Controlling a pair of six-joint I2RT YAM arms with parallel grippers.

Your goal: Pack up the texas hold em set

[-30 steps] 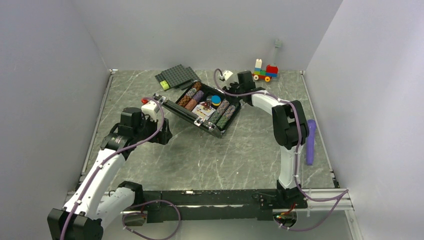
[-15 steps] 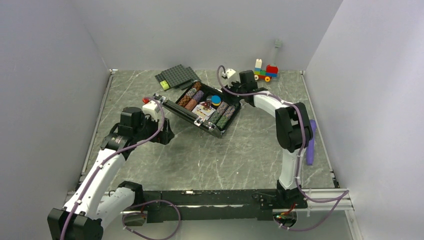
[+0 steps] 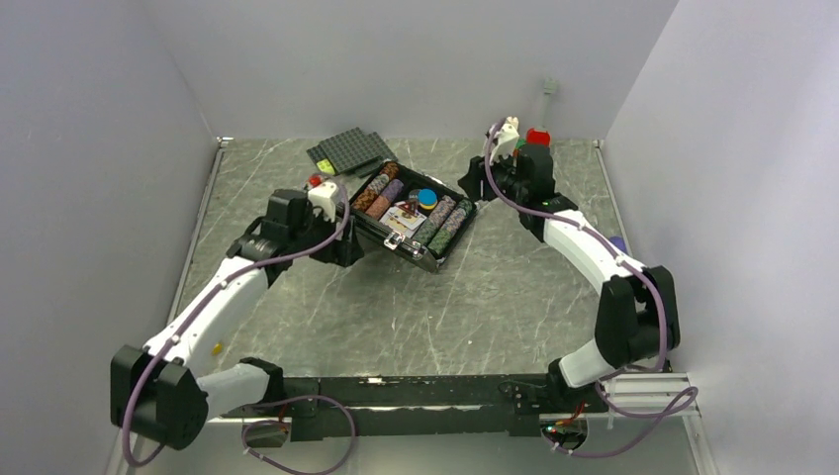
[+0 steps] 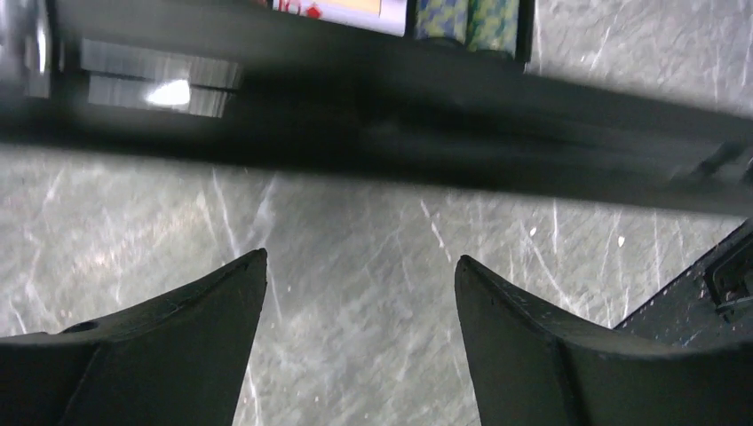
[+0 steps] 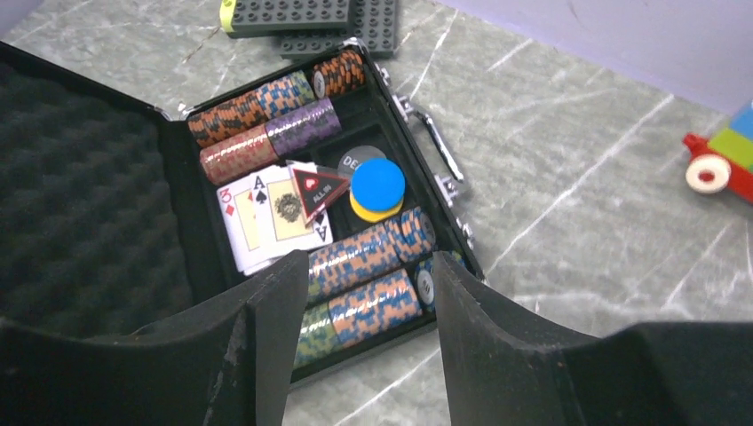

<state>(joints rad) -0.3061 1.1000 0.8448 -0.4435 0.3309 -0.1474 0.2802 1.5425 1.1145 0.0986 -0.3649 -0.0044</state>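
The black briefcase (image 3: 420, 255) of the texas hold em set lies open mid-table, its foam-lined lid (image 5: 80, 222) raised on the near-left side. Inside are rows of multicoloured chips (image 5: 266, 120), playing cards (image 5: 266, 217) and a blue disc (image 5: 377, 184). My left gripper (image 3: 344, 247) is well above the table at the lid's outer side. In the left wrist view, the left gripper (image 4: 360, 266) is open over bare table, with the lid's dark edge (image 4: 400, 115) just ahead. My right gripper (image 3: 473, 183) hovers off the case's far-right corner. In the right wrist view, the right gripper (image 5: 368, 266) is open and holds nothing.
Dark grey studded baseplates (image 3: 351, 150) lie behind the case at the back left. A colourful brick toy car (image 5: 719, 164) sits at the back right, partly behind my right wrist in the top view. Grey walls enclose the table on three sides.
My right gripper opened and drew back from the case toward the far right. My left arm moved in to the lid and its jaws narrowed somewhat.
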